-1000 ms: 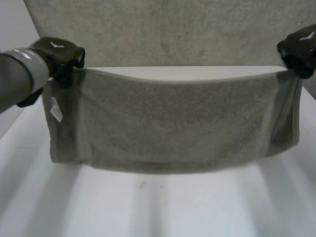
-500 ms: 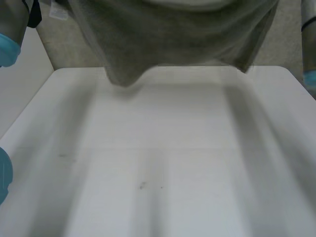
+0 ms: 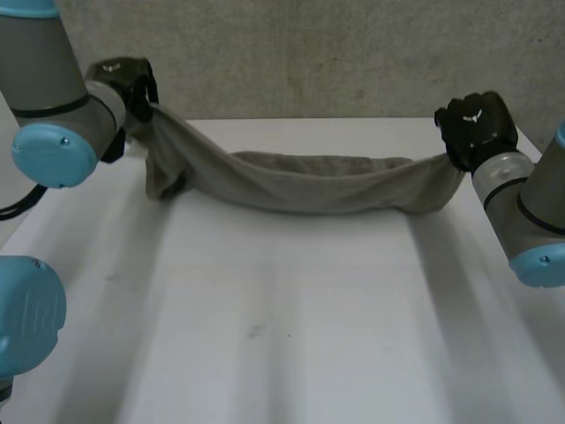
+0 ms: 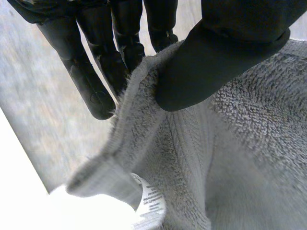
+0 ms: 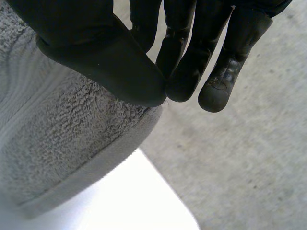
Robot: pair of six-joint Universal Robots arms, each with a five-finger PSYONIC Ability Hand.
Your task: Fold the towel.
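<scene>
A grey towel (image 3: 309,184) hangs slack between my two hands over the far part of the white table (image 3: 291,318), its middle sagging onto the tabletop. My left hand (image 3: 131,84) pinches the towel's left end at the far left. In the left wrist view the thumb (image 4: 211,62) presses the towel (image 4: 230,158) edge against the fingers, with a white label (image 4: 151,203) just below. My right hand (image 3: 477,128) pinches the right end at the far right. In the right wrist view its thumb (image 5: 105,62) clamps the towel (image 5: 53,139) corner against the fingers.
A grey wall (image 3: 318,53) rises behind the table's far edge. My left arm (image 3: 44,97) stands at the left and my right arm (image 3: 521,212) at the right. The near half of the table lies bare in front of the towel.
The towel was held high and spread flat, then swung up and away. Now both hands have come down at the far side and the towel sags onto the table.
</scene>
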